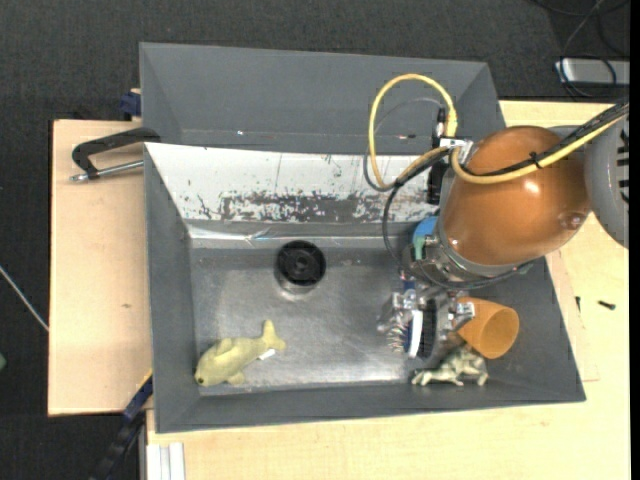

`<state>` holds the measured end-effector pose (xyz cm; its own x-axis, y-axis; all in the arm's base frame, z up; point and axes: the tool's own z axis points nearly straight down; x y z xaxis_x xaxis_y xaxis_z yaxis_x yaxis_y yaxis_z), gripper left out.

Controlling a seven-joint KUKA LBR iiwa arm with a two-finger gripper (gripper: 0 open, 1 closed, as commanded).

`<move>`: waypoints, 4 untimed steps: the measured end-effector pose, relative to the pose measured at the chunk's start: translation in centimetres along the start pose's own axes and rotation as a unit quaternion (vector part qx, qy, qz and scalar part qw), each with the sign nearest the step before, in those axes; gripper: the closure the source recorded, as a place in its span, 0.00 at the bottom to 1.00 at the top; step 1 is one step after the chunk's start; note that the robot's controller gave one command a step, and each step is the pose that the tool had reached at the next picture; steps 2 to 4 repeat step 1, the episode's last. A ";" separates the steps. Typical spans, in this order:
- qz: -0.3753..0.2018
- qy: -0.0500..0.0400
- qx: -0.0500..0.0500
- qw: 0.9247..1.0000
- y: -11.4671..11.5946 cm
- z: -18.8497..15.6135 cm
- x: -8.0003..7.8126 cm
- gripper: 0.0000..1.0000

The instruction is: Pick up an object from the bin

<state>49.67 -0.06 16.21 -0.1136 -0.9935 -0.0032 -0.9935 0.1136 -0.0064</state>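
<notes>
Hovering: gripper (pixel 418 330) just left of orange cup (pixel 492 331), which lies on its side | jaw state: cannot tell | tan toy animal (pixel 452 372) just below cup | yellow fish toy (pixel 238 356), black disc (pixel 299 263) well left of cup

Contents of the bin (pixel 166 268): one orange cup (pixel 490 330) and one small tan animal figure (pixel 452 371), both just beside the gripper (pixel 420 333). One black round disc (pixel 299 263) and one yellow toy fish (pixel 238 356) lie well apart from it.
</notes>
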 end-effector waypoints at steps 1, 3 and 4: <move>0.002 0.000 -0.001 1.000 -0.1 -1.7 -0.1 1.00; 0.002 0.000 -0.001 1.000 -0.1 -1.7 -0.1 1.00; 0.002 0.000 -0.001 1.000 -0.1 -1.7 -0.1 1.00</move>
